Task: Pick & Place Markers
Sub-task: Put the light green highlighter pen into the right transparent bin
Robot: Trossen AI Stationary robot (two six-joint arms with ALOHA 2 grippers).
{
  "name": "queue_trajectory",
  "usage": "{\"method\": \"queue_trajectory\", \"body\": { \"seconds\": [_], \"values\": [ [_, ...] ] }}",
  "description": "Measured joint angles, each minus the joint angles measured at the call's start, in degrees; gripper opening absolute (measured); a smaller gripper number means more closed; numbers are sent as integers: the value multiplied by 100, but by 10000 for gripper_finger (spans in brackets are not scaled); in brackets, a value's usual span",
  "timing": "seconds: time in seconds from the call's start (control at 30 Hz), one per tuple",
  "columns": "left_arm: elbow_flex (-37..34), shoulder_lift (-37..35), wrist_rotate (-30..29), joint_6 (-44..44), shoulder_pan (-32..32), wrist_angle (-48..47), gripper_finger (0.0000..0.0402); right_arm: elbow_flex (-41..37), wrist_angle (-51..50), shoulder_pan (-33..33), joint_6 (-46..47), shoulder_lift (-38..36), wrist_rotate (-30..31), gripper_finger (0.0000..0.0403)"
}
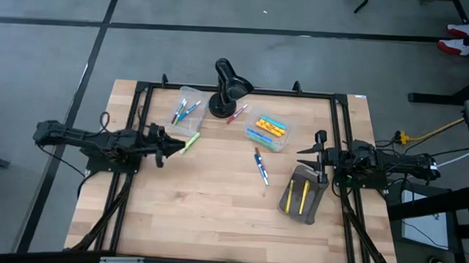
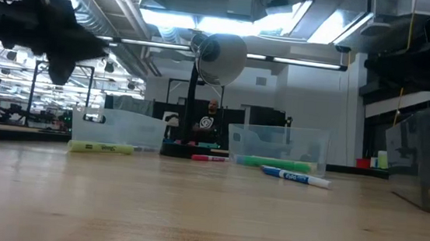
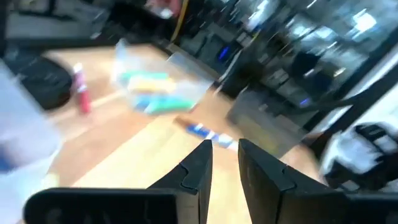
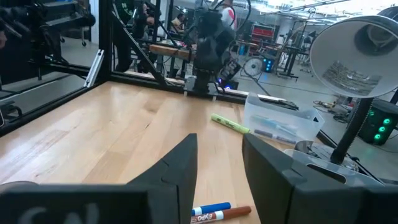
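Markers lie scattered on the wooden table. A yellow-green marker (image 1: 189, 144) (image 2: 102, 148) rests flat just beyond my left gripper (image 1: 173, 146) (image 3: 224, 149), which hangs above the table, empty, with a narrow gap between its fingers. A blue marker (image 1: 262, 171) (image 4: 210, 210) and a brown one lie mid-table, in front of my right gripper (image 1: 313, 147) (image 4: 219, 149), which is open and empty. A pink marker (image 1: 237, 114) lies by the lamp base. More markers sit in two clear bins (image 1: 190, 94) (image 1: 286, 132). Two yellow markers (image 1: 301, 195) lie in the grey bin.
A black desk lamp (image 1: 227, 87) (image 4: 360, 62) stands at the far middle between the bins. The grey bin stands near the right arm. A dark frame (image 1: 141, 92) runs around the table's edges. Bare wood shows in the near half of the table.
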Motion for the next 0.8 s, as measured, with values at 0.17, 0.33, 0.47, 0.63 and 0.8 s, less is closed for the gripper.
{"method": "queue_trajectory", "body": {
  "seconds": [0.17, 0.33, 0.47, 0.63, 0.8],
  "values": [
    [202, 1062, -316, -167, -315, -51, 72, 0, 0, 0, 0, 0, 1, 126],
    [609, 2121, -488, -400, -527, -305, 72, 0, 0, 0, -1, 0, 1, 126],
    [1033, 3030, -519, -413, -627, -480, 72, 0, 0, 0, -2, 0, -1, 126],
    [1745, 4021, -768, -371, -632, -1258, 72, 0, 0, 0, -2, 0, -1, 126],
    [2315, 4700, -1102, -486, -631, -2080, 72, 0, 1, 0, -2, 0, -1, 126]
  ]
}}
